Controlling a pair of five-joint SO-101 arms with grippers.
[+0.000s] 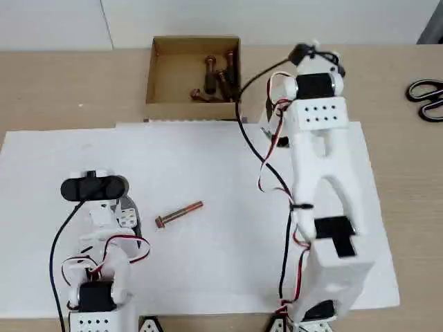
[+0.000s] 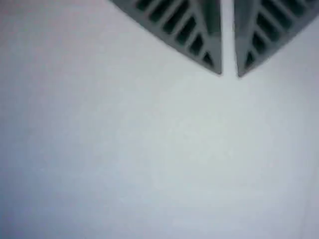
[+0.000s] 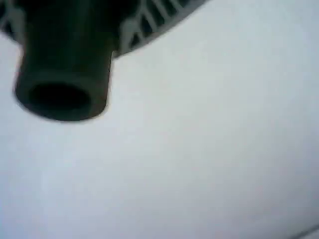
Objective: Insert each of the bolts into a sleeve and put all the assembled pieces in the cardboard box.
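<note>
Left gripper sits low on the white sheet, near the loose bolt but not touching it. Right gripper is out by the cardboard box, with the black sleeve at its tip. The box holds several assembled pieces. Scissors lie well apart. Left wrist view: my fingers are almost together, a thin slit with nothing between. Right wrist view: I'm clamped on the sleeve, open bore toward the camera, above the sheet.
</note>
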